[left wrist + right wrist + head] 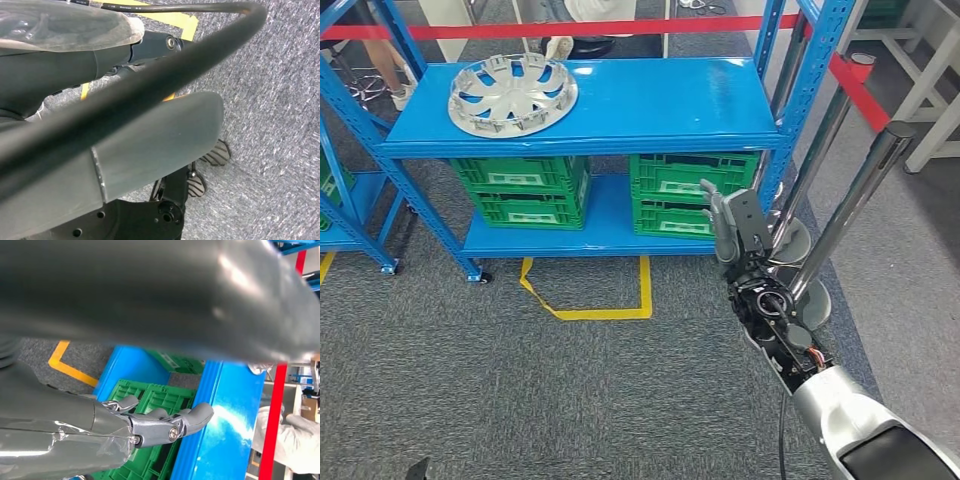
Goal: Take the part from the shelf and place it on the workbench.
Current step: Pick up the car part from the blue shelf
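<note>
The part, a silver wheel cover (512, 94), lies flat on the top board of the blue shelf (667, 100), toward that board's left end. The right hand (727, 222) is raised in front of the shelf's right end, level with the green crates (682, 195) on the lower board, its fingers (188, 419) spread and holding nothing. So the cover lies up and well to the left of those fingers, across most of the shelf. Being round, it offers no long axis to line up with. The left hand's fingers cannot be judged from these pictures.
</note>
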